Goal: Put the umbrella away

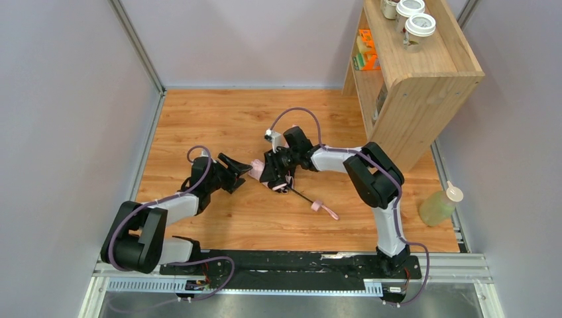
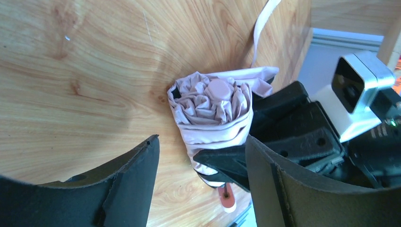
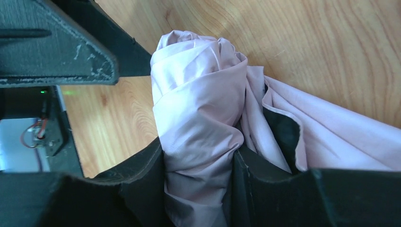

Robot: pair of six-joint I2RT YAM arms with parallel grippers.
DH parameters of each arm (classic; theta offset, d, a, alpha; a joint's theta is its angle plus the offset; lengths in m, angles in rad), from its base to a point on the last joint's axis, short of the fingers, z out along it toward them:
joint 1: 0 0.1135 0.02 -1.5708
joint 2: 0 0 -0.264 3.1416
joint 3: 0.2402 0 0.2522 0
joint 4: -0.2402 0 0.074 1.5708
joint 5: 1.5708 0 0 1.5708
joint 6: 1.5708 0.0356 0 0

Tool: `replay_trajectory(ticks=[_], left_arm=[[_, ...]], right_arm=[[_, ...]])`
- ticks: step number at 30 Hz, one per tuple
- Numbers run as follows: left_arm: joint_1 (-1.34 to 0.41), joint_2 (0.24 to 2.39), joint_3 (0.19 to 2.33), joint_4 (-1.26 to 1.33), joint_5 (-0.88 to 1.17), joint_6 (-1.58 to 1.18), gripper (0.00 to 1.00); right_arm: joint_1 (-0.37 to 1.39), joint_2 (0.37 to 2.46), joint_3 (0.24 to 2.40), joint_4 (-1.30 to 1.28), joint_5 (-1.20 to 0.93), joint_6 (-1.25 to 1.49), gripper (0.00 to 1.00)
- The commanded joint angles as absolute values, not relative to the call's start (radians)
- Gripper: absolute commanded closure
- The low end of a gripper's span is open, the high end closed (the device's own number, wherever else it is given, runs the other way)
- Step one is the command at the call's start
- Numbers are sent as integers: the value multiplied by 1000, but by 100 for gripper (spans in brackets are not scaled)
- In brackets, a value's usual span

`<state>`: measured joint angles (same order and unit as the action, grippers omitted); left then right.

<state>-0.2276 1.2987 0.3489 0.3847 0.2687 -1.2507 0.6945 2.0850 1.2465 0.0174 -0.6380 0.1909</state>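
Umbrella [image 1: 257, 169] position: lying on the wooden table [image 1: 199, 119], mid-surface, between the two arms. The canopy end points toward the left arm. The black shaft [image 1: 301, 195] is extended and runs toward the near edge, ending at the pink handle [image 1: 317, 205] and wrist loop [image 1: 330, 213].

Hazards, as judged from where I stand:
- The right gripper [image 3: 197, 152] bears on soft bunched fabric only, not on the shaft. A pull or lift could let the bundle slide out or unroll.
- A loose flap [image 3: 331, 137] showing black lining spreads beside the roll, and a thin closure strap [image 2: 261, 26] trails free on the table. Either could snag or drag the wrap open.
- The left gripper [image 2: 202, 142] faces the canopy tip head-on, with the right arm's fingers just behind that tip. Advancing and closing here risks finger-to-finger contact.
- With the shaft extended, the handle end can swing and catch the table.

Hand state:
- Right gripper: jaws clamped on the rolled canopy, one pad on each side, fabric bulging between them.
- Left gripper: jaws spread wide, holding nothing. The canopy tip sits just ahead of the fingertips; I see no contact.
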Motion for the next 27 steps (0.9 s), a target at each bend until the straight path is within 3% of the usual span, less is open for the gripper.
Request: replay_trajectory(ticks=[1, 14, 27], left_arm=[[-224, 1305, 324, 563, 310, -1315, 27], [-307, 1551, 393, 716, 302, -1515, 26], [-348, 1690, 443, 672, 170, -1461, 25]], right_arm=[[663, 2256, 1184, -295, -617, 218, 100], [620, 2303, 1256, -325, -646, 204, 100], [617, 2315, 1287, -345, -669, 181, 100]])
